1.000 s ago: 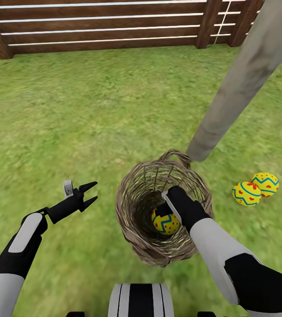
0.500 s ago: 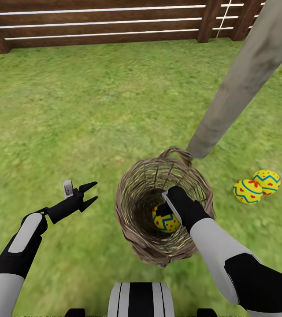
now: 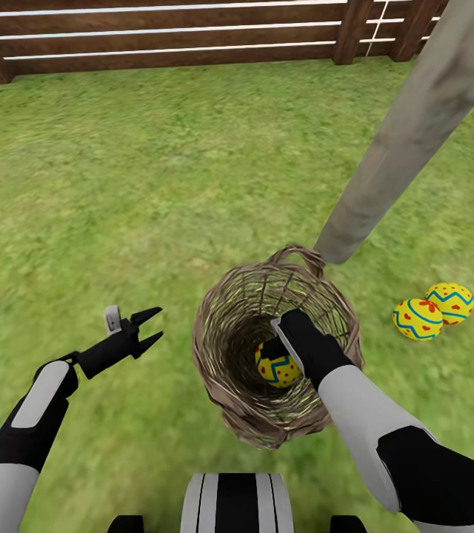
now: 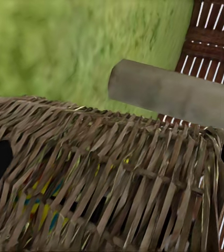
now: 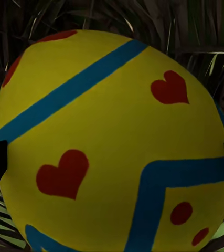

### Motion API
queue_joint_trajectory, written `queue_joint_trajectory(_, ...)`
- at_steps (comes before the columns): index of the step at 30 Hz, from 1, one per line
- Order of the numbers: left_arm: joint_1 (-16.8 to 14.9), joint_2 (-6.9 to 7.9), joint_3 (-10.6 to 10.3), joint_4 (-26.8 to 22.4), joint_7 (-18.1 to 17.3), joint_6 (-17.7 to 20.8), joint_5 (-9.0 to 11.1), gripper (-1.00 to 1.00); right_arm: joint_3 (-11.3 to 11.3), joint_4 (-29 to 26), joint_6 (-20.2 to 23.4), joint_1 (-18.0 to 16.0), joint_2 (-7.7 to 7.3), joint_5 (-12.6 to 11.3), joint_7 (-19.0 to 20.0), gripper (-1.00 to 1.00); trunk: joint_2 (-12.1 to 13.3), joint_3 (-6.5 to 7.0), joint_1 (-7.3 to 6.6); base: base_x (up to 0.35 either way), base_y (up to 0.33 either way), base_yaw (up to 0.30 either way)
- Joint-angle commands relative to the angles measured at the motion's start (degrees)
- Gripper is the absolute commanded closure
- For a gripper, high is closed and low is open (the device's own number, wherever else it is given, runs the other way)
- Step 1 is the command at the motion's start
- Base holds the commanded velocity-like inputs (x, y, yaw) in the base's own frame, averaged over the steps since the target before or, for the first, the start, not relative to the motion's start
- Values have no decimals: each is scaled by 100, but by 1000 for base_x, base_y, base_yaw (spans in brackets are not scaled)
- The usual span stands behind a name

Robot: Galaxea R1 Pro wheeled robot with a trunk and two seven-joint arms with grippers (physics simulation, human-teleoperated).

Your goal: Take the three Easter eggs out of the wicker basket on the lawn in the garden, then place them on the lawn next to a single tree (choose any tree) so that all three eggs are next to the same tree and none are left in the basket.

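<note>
The wicker basket [image 3: 215,326] stands on the lawn [image 3: 118,185] at the foot of the tree [image 3: 400,141]. My right gripper [image 3: 278,355] reaches down inside it, shut on one Easter egg [image 3: 278,368], yellow with blue zigzags and red hearts. In the right wrist view that Easter egg [image 5: 112,147] sits between the two dark fingertips of the right gripper [image 5: 112,163]. Two more Easter eggs [image 3: 417,319] [image 3: 452,302] lie touching on the grass right of the trunk. My left gripper [image 3: 144,329] hangs open left of the basket [image 4: 117,184], holding nothing.
A brown slatted fence [image 3: 170,37] closes the garden at the far side. The pale trunk [image 4: 169,94] leans up to the right just behind the basket. Open grass spreads to the left and ahead. My base [image 3: 237,503] shows at the near edge.
The whole view has shifted slightly, so the camera has moved. Both arms, the basket and the eggs hold the same places relative to each other.
</note>
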Motion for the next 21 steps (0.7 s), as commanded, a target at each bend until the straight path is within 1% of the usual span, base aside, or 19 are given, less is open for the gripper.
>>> queue_joint_trajectory(1,-2,-1,8,1,-28,27,-43,-100,9,33,24,1,-3,23,35,-100,-1,-4,1,0,0,0)
queue_joint_trajectory(7,4,6,8,8,-21,19,121,-100,10,34,23,1,-1,23,34,-100,-1,-4,1,0,0,0)
queue_joint_trajectory(15,6,7,8,11,-20,18,143,-100,-8,31,28,1,-2,13,30,-100,-1,-4,1,0,0,0)
queue_joint_trajectory(16,6,7,8,11,-20,18,143,-100,-11,31,27,1,-2,16,31,100,-1,-4,1,0,0,0)
queue_joint_trajectory(21,7,7,8,15,-20,18,143,-100,-8,27,24,1,-10,1,34,100,-1,-4,1,0,0,0)
